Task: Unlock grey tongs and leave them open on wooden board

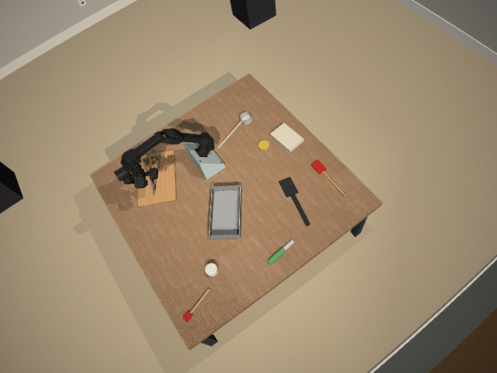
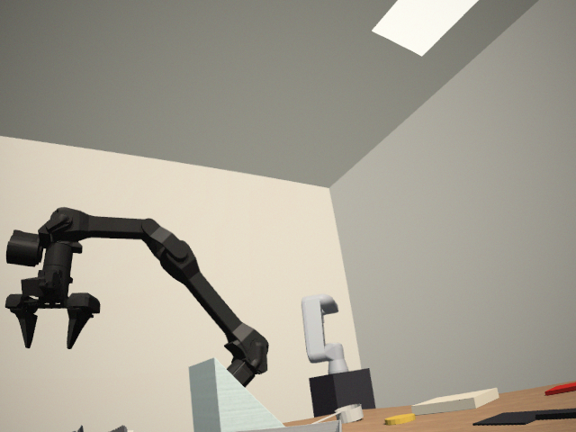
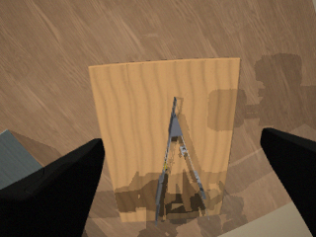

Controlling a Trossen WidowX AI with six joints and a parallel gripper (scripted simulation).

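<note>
The grey tongs (image 1: 154, 186) (image 3: 175, 128) lie on the wooden board (image 1: 166, 188) (image 3: 123, 99). In the wrist view their arms spread in a V from the hinge end, with a small yellow part by the left arm and a small pale bracket by the right one. My gripper (image 2: 49, 346) (image 3: 184, 141) is wide open and empty, fingers pointing down, high above the board. It is apart from the tongs. The arm's shadow falls over the spread ends, and the arm hides part of the tongs in the top view. The roasting tin (image 1: 224, 236) has nothing across it.
A pale blue-green wedge block (image 1: 214, 166) (image 2: 204, 395) stands between the board and the tin, by the arm's base. A white cup (image 1: 211, 269), a black spatula (image 1: 288, 186), a green-handled knife (image 1: 276, 256) and a cream block (image 1: 286, 137) are farther off.
</note>
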